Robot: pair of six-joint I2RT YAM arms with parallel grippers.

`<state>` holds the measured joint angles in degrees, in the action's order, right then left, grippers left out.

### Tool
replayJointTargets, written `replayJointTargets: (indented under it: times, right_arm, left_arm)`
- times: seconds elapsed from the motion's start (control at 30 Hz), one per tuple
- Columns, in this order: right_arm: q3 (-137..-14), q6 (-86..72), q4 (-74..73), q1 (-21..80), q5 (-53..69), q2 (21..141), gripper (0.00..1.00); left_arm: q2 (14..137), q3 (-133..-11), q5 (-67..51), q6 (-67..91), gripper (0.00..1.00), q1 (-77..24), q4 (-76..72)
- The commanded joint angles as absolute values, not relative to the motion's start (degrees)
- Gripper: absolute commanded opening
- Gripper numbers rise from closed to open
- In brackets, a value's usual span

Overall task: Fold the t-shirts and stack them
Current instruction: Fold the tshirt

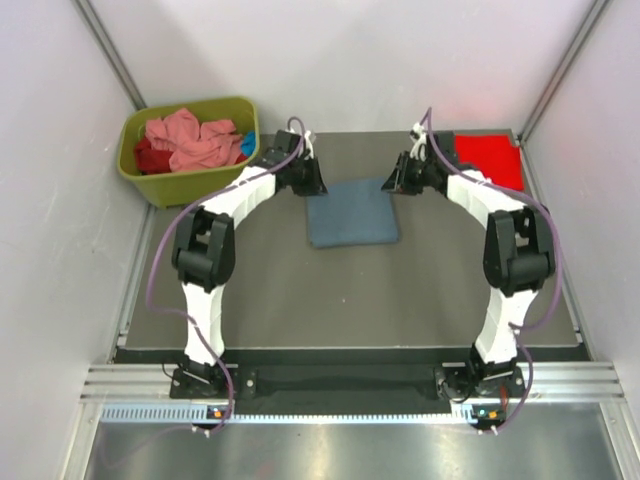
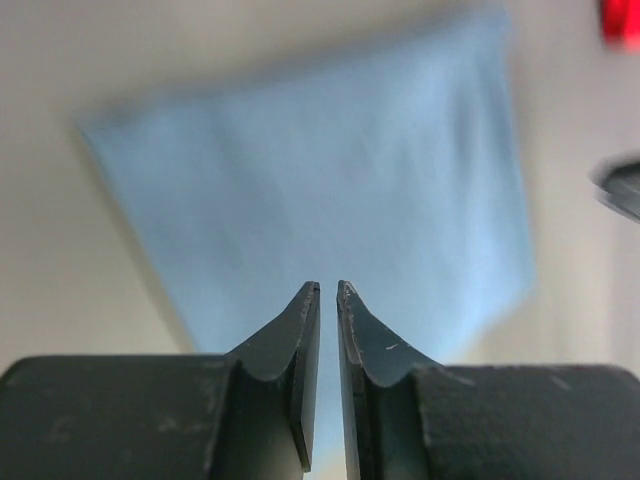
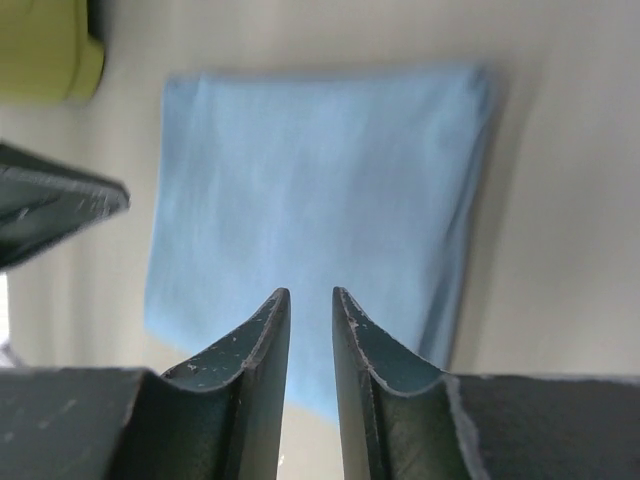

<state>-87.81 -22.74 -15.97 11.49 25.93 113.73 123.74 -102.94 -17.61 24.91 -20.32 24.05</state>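
Observation:
A slate blue-grey t-shirt (image 1: 352, 212) lies folded into a flat rectangle at the middle of the dark table. It also shows in the left wrist view (image 2: 330, 180) and the right wrist view (image 3: 320, 180). My left gripper (image 1: 310, 186) (image 2: 328, 288) hangs over its far left corner, jaws shut and empty. My right gripper (image 1: 392, 183) (image 3: 310, 293) hangs over its far right corner, jaws almost together and empty. A bright red t-shirt (image 1: 488, 160) lies folded flat at the far right. Salmon pink tees (image 1: 190, 140) and a dark red one (image 1: 148, 156) sit crumpled in the bin.
The olive-green plastic bin (image 1: 180, 186) stands at the far left corner, on the table mat; its corner shows in the right wrist view (image 3: 45, 50). White walls close in the left, right and back. Both arms' cables loop over the table sides.

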Motion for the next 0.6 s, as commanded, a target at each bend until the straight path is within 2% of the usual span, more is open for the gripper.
replayJointTargets:
  times: [0.0,0.17,0.23,0.4,0.57]
  right_arm:
    - [-79.38,-23.73,-9.51,12.74,27.86,108.73,0.24]
    - [-71.12,-22.86,-8.26,12.57,24.89,108.37,0.24]
    - [-70.58,-21.54,-9.49,12.57,22.34,109.59,0.22]
    - [-70.49,-20.30,-12.21,12.57,19.78,108.99,0.22]
    - [-72.59,-18.99,-20.63,13.80,14.69,101.88,0.22]
  left_arm:
    - [113.84,-93.28,-17.84,24.34,0.17,-23.02,20.84]
    - [110.04,-78.17,-16.27,26.54,0.16,-24.26,16.18]
    - [110.21,-75.60,-14.77,26.54,0.16,-24.43,15.38]
    - [114.17,-77.08,-11.26,26.45,0.15,-24.43,22.22]
    - [110.14,-80.24,-8.00,26.72,0.15,-24.87,28.29]
